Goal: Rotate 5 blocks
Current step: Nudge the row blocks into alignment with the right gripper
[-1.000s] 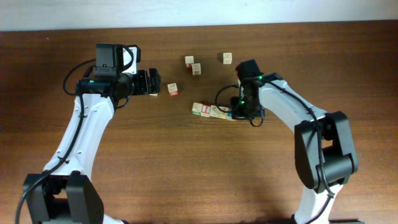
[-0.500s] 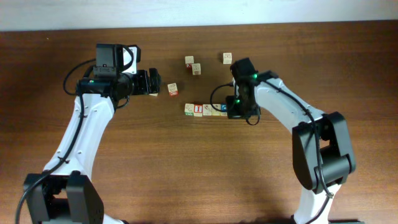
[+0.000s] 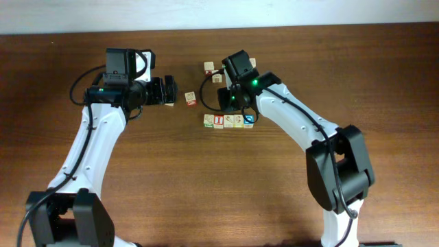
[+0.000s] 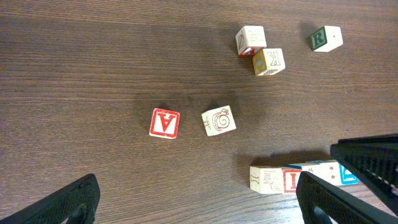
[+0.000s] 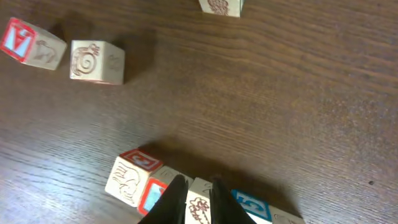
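Five blocks (image 3: 229, 121): pale wooden alphabet cubes, set side by side in one straight row on the brown table (image 3: 219, 192), each touching its neighbour. Order from the left arm's end: pale, red-printed block (image 3: 219, 121), pale, yellow-edged block (image 3: 239, 121), blue-faced block (image 3: 248, 120).

One right gripper (image 5: 198, 186): poised over the row near its middle, arm reaching in from the right. Its fingers (image 5: 168, 202) stand a narrow gap apart, and a pale cube of the row shows in that gap. The pads do not pinch that cube but only stand above it.

One left gripper (image 4: 197, 186): jaws spread wide, bare wood between them. The row lies off to its right and nearer the robot, apart from it and untouched by it.

One red-faced cube (image 4: 165, 122) and one snail-printed cube (image 4: 219, 120): near each other but not touching, on the table between the left gripper and the row.

Two far cubes, a red-and-pale cube (image 4: 250, 40) and a yellow-faced cube (image 4: 268, 61): close together, corner to corner, beyond the row.

One green "R" cube (image 4: 326, 38): alone, to the right of that pair and well apart from the row.
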You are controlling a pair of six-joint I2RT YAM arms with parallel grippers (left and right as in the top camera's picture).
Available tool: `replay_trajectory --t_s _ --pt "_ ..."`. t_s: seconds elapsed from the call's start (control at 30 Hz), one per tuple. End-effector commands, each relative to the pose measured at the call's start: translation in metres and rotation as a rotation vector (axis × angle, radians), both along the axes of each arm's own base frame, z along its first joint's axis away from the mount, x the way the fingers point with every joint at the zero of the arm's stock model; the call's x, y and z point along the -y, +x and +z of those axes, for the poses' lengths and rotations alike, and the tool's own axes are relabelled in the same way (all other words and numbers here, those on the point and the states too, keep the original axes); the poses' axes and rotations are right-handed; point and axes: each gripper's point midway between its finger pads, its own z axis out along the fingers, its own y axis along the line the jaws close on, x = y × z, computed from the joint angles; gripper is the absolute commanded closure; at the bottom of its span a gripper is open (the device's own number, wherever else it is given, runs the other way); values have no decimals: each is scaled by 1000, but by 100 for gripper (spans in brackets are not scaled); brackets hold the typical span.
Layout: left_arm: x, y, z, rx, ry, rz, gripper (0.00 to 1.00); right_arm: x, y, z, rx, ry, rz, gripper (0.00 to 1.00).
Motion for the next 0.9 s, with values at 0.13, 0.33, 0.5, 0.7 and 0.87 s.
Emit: replay_trajectory --t_s 0.13,0.33,0.5,0.7,0.87 --pt "2 4 5 11 -6 5 1 -4 3 -24 -22 -27 -3 85" --pt "2 15 14 69 -12 4 1 -4 5 -31 -20 -38 3 85" --pt "3 26 23 127 -15 5 1 -3 3 -36 -37 -42 -6 92" --pt "-1 51 28 222 16 38 14 -2 0 -46 -57 -53 -5 91" --pt "18 57 22 236 12 3 9 -1 -6 -49 -82 -66 0 91"
